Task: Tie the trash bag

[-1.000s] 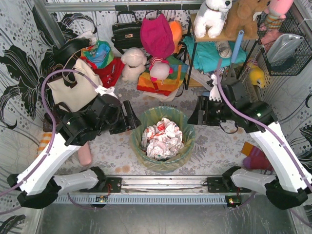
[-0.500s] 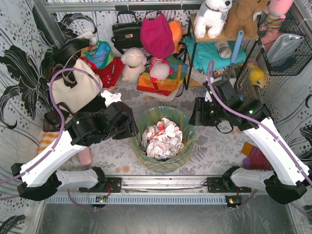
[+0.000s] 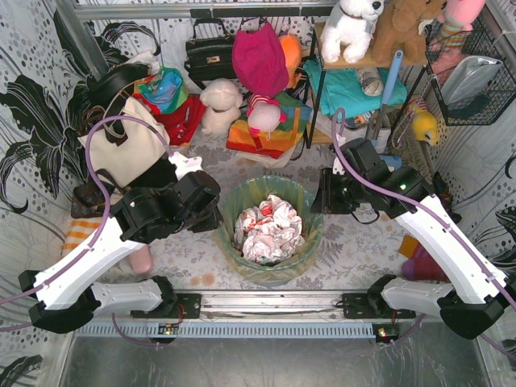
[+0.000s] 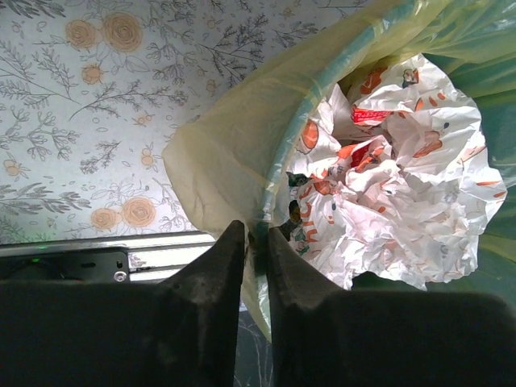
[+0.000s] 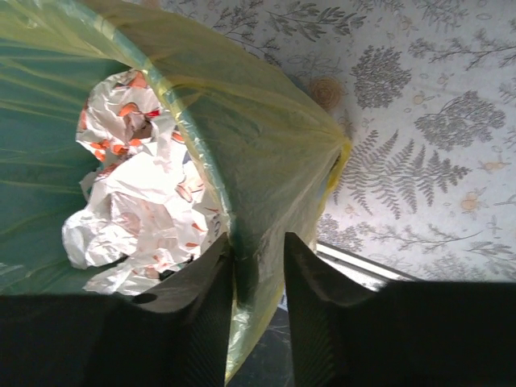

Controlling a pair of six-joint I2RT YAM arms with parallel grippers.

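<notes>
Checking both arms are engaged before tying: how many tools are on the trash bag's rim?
2. The left tool pinches the trash bag rim on its left side; the right tool has its jaws either side of it on the right side, though whether they pinch it cannot be told. Neither is hidden.

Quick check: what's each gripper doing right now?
Left gripper: closed on the trash bag at its rim.
Right gripper: jaws either side of the bag's rim; whether they pinch it cannot be told.
</notes>
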